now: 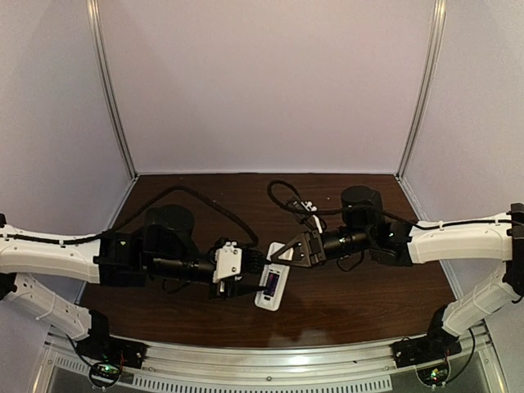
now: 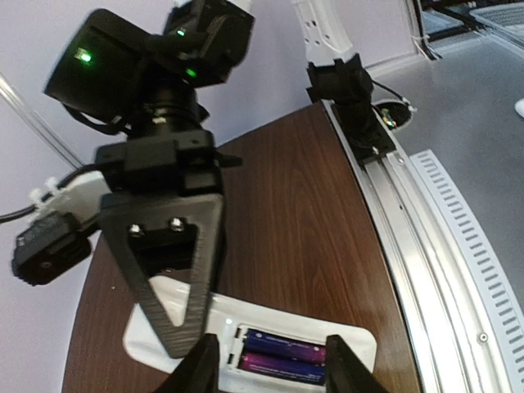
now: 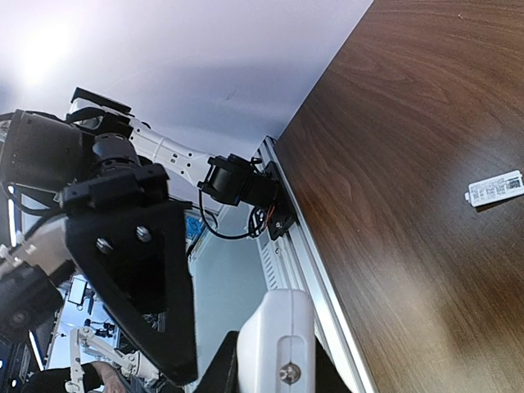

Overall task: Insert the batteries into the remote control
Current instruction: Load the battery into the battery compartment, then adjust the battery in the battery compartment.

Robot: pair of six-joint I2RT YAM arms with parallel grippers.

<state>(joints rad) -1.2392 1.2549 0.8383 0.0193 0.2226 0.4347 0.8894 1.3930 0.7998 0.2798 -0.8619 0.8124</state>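
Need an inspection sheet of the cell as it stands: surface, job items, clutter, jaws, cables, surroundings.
Surface: dark wood-grain table, no spills seen.
Job's things: remote control held up off the table by the right gripper, compartment showing; both batteries sit side by side inside it; no cover on.
Clutter: one small white rectangular piece on the table, apart from the rest.
Grippers: left gripper jaws open, straddling the compartment; right gripper jaws shut on the remote's end.
Cables: black cables loop over the table behind both arms, none across the remote.
Surroundings: plain pale walls; metal rail at the near edge.
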